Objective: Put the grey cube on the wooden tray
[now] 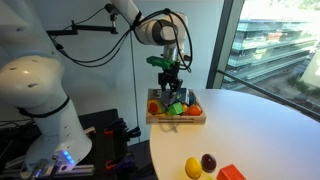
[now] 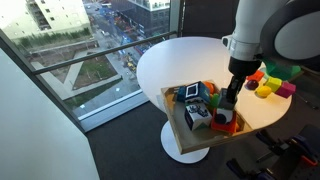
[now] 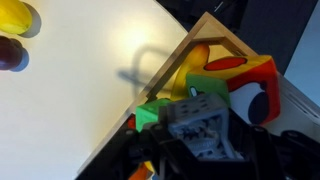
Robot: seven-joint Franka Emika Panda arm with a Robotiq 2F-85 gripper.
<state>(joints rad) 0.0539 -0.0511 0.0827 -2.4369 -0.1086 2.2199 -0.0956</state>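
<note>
- The gripper [image 2: 227,110] points straight down into the shallow rectangular light-wood tray [image 2: 185,146]. Its fingers are partly closed, around an object.
- The small plain grey cube [image 3: 203,118] lies within the tray's low rim, right at the gripper in the wrist view, among bright toys.
- The tray sits at the edge of the smooth round white table [image 2: 175,60], with bare tabletop beyond it.
- A yellow ball [image 1: 193,167] and an orange-red block [image 1: 230,172] lie well apart from the tray.

Camera positions:
- In an exterior view, low and set back, looking across the table [image 1: 265,125] to the wooden tray [image 1: 176,121] at mid-frame.
- In an exterior view, high, looking steeply down on the tray [image 2: 186,142], nearer.
- Wrist view: very close, looking down at the tray corner [image 3: 196,32].
- Shared by all: tray and table.
</note>
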